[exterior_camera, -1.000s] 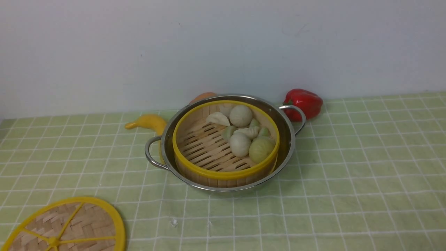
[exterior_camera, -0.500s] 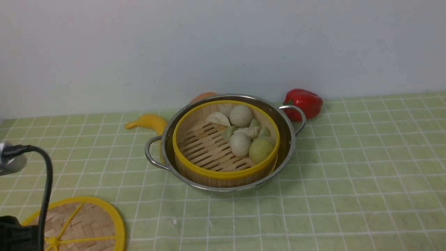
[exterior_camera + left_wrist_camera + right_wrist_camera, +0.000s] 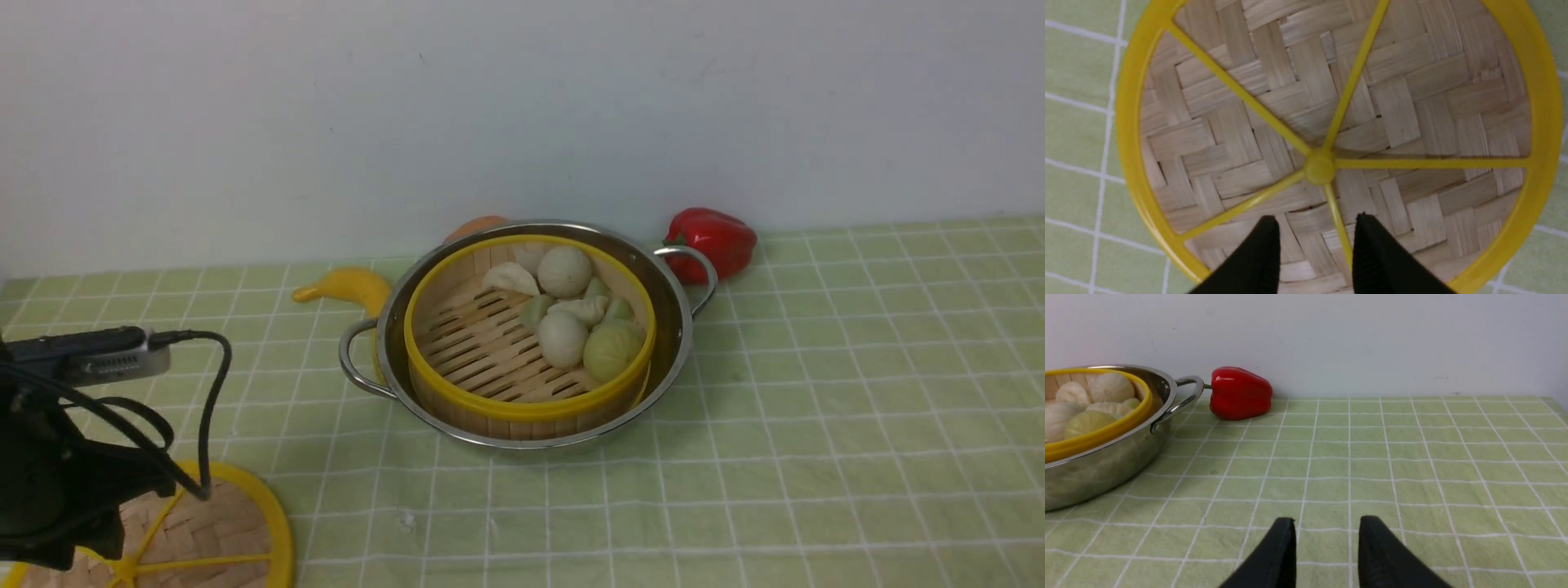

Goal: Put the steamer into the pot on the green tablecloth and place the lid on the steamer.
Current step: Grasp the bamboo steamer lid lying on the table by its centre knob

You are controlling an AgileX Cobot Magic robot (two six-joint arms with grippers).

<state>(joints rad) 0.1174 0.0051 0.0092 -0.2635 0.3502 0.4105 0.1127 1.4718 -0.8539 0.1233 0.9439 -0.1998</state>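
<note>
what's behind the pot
A yellow banana shows behind the pot on the left, one end hidden by the rim. An orange thing peeks over the back rim, mostly covered. A red pepper lies behind it on the right.

The green tablecloth point(image 3: 816, 392) is pale green with a grid of thin white lines, under a plain grey-white wall point(image 3: 522, 106). At mid-frame the pot point(image 3: 679, 327) is shiny silver steel, and the steamer point(image 3: 522, 406) has a yellow rim, tan slats, and white and pale green buns. The lid point(image 3: 237, 523), lower left, is tan herringbone weave with a yellow rim and spokes; the pepper point(image 3: 714, 241) is glossy red and the banana point(image 3: 347, 286) yellow.
</note>
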